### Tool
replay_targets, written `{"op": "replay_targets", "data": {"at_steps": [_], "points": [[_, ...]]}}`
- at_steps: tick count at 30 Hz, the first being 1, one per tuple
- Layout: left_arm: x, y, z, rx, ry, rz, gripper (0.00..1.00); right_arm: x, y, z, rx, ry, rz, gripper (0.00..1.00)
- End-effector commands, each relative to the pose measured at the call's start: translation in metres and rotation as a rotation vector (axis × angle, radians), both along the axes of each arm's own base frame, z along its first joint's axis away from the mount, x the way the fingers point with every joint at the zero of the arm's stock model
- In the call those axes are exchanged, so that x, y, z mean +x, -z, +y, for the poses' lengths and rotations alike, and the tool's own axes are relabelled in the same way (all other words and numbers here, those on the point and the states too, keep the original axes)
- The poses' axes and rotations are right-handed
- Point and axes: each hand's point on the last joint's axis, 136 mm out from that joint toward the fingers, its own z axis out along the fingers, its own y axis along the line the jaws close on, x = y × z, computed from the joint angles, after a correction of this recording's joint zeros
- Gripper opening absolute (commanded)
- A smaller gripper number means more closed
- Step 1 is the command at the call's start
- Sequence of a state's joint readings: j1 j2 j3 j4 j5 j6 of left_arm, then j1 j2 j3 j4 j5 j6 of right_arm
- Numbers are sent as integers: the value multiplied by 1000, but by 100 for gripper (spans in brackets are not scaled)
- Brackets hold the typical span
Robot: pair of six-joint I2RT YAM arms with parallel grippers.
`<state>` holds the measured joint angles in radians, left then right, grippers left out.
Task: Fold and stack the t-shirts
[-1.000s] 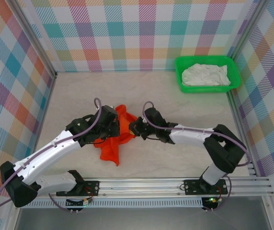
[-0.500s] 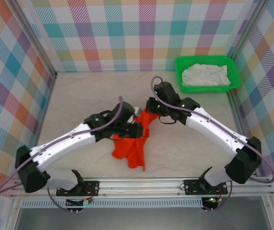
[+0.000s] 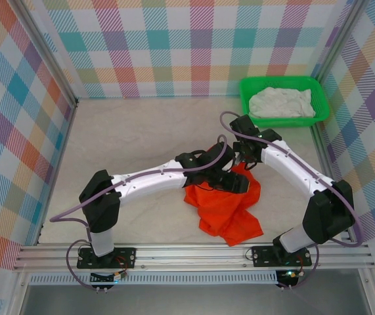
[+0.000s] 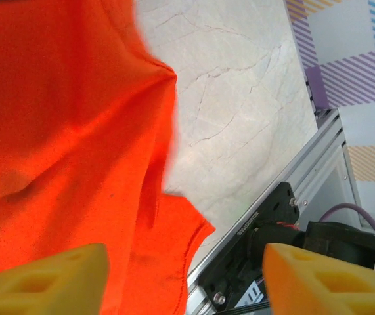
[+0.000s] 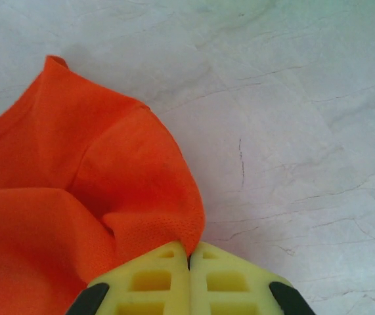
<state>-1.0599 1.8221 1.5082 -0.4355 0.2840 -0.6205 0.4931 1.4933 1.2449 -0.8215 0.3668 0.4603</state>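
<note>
Surface: pale marbled table [image 3: 128,138], boxed in on three sides by pastel plaid walls [image 3: 174,46]. A metal rail [image 3: 194,252] runs along the near edge and carries both arm bases.

Far right corner: green basket [image 3: 245,98], with the white t-shirt [image 3: 281,103] bunched up inside it, unfolded.

Orange t-shirt [image 3: 226,207]: crumpled, right of the table's middle and nearer the near edge than the far one. Its upper part is gathered into a peak between the two grippers. The lower part spreads over the table in loose folds towards the rail. It is well apart from the basket.

Right gripper [image 3: 245,164]: at the far end of the orange cloth. In the right wrist view its jaws [image 5: 189,252] are pressed together, and a fold of the orange t-shirt [image 5: 95,190] runs right into the seam between them, so it is pinching the cloth. Bare table lies to the right of that fold.

Left gripper [image 3: 234,184]: the arm reaches across from the left side, wrist over the shirt's left half. In the left wrist view the gripper [image 4: 187,266] has its yellow fingers [image 4: 49,279] spread wide, with nothing clamped between them. Orange cloth [image 4: 62,131] lies beyond the left finger. Bare table and the rail [image 4: 292,190] show beyond the right one.
</note>
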Motion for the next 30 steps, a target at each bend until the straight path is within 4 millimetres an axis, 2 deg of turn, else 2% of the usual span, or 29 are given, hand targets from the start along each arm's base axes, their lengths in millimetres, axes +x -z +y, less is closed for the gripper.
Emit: {"op": "replay_targets", "data": {"at_steps": [1,4,5,6,8,10,11,12,15,19,24,28,30], "points": [[-20,-29,-13,-69,108,-115,74,7,-7,25,72,-70,-42,0],[-6,-31,28,69,13,-210,76,11,-5,16,67,-47,-35,0],[0,-31,46,122,-34,-235,76,10,-4,14,65,-42,-32,6],[6,-28,65,179,-81,-248,76,10,-5,13,64,-38,-31,22],[15,-20,101,271,-185,-237,76,7,-7,12,69,-45,-30,44],[22,-4,138,340,-280,-185,74,1,-10,12,85,-47,-25,57],[23,2,150,350,-313,-162,73,-2,-11,12,94,-47,-21,68],[25,10,163,356,-350,-140,71,-7,-11,12,104,-51,-14,71],[27,32,188,346,-424,-60,65,-26,-7,12,152,-47,23,72],[26,59,190,348,-427,6,58,-63,9,19,268,-52,103,72],[29,92,172,367,-389,66,50,-119,37,39,403,-83,229,72],[35,120,168,414,-394,87,44,-157,60,50,418,-97,316,73],[38,132,164,419,-392,97,39,-169,69,53,418,-95,343,72]]}}
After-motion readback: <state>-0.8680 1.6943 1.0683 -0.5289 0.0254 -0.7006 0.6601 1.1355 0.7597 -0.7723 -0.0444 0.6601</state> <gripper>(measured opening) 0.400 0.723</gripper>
